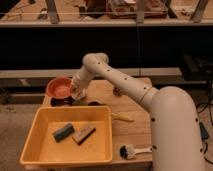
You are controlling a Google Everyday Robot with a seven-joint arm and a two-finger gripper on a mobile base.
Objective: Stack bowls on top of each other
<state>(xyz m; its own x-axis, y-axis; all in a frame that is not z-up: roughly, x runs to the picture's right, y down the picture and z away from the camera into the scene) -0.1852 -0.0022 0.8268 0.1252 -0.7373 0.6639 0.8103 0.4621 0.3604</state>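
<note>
The orange-red bowl is at the table's far left, low over the dark maroon bowl. Only the maroon bowl's dark rim shows beneath it. I cannot tell whether the two bowls touch. My gripper is at the orange-red bowl's right rim and is shut on it. The white arm reaches in from the right.
A big yellow tub stands at the front left, holding a blue-green sponge and a brown block. A yellow item and a brush lie on the wooden table. A dark object sits near the back.
</note>
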